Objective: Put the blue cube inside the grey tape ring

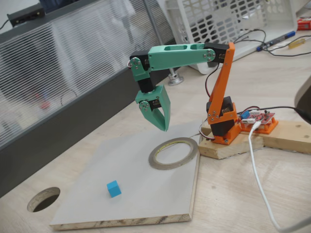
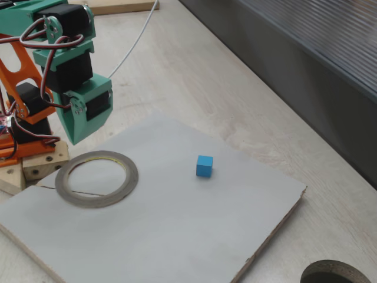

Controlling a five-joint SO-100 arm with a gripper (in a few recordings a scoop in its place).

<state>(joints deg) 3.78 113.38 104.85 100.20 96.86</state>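
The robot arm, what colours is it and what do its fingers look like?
The arm is mint green on its long, slotted top link and orange on the link below and its base. Black motor blocks sit at the joints, with thin red and dark wires looping between them. The gripper is green, its fingers flat and tapering to a point.

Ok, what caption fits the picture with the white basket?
Green end effector hangs above the grey tape ring; blue cube waits on the board.

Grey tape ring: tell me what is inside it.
Inside the grey tape ring only the bare grey board shows. The blue cube sits outside it. Nothing hides the opening.
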